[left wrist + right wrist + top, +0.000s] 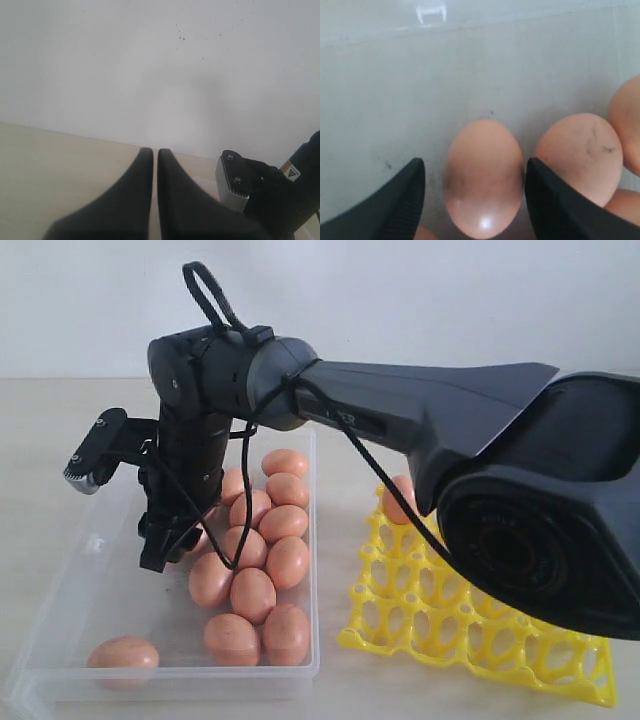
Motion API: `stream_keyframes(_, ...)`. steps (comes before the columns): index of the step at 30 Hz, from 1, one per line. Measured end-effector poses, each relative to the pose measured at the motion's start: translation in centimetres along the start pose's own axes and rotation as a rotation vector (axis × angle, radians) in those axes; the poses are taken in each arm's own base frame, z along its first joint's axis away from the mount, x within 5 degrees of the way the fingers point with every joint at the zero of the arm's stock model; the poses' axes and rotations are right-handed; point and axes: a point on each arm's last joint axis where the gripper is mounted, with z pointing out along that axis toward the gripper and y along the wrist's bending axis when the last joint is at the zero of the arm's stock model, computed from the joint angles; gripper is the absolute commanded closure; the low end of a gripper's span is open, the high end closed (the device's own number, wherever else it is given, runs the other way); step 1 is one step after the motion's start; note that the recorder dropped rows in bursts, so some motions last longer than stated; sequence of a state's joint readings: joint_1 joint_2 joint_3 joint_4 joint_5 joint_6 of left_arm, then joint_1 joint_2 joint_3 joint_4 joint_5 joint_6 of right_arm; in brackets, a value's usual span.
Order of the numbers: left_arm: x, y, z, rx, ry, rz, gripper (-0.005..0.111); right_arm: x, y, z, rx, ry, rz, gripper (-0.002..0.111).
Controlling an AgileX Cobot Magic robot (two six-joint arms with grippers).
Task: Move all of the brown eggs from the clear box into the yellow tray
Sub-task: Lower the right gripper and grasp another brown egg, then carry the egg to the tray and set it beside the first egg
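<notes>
Right gripper (475, 165): spread wide, empty
Smooth orange-brown oval egg (484, 180): between its fingers (395, 205)
Clear plastic box (380, 100): beneath

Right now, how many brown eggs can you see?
14: one egg at the far corner of the yellow tray, one egg alone near the front-left corner of the clear box, twelve eggs bunched along its right side. The arm may hide more.

The brown eggs (484, 175) have smooth shells with a soft sheen and faint dark specks. The clear box (100, 580) is transparent plastic, its floor scuffed. The yellow tray (440, 658) is glossy plastic. The robot arm (430, 410) is matt black; the table (40, 440) pale and matt.
</notes>
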State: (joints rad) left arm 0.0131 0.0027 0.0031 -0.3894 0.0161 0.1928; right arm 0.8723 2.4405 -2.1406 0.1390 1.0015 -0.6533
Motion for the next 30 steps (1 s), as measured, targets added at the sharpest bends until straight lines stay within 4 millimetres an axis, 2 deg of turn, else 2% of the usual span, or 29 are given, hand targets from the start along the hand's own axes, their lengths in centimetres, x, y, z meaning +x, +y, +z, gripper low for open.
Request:
stream_keyframes(8,0.0,0.0,0.0,0.000,0.000,0.000,0.103,0.3,0.0,1.9,-0.008,-0.010,0.015,0.057)
stream_keyframes(9,0.0,0.0,0.0,0.000,0.000,0.000,0.103,0.3,0.1,2.2,-0.013,-0.009,0.022,0.063)
stream_keyframes(10,0.0,0.0,0.0,0.000,0.000,0.000,0.103,0.4,0.1,2.4,-0.016,-0.005,0.027,0.073)
stream_keyframes(12,0.0,0.0,0.0,0.000,0.000,0.000,0.103,0.4,0.1,2.5,-0.016,-0.007,0.049,0.101)
stream_keyframes(13,0.0,0.0,0.0,0.000,0.000,0.000,0.103,0.4,0.1,2.5,-0.015,-0.009,0.050,0.107)
stream_keyframes(17,0.0,0.0,0.0,0.000,0.000,0.000,0.103,-0.2,-0.4,2.3,0.027,-0.071,0.140,0.109)
stream_keyframes(24,0.0,0.0,0.0,0.000,0.000,0.000,0.103,-2.5,-2.3,1.5,0.172,-0.380,0.418,0.109)
stream_keyframes(30,0.0,0.0,0.0,0.000,0.000,0.000,0.103,-3.4,-2.6,0.7,0.259,-0.597,0.467,0.109)
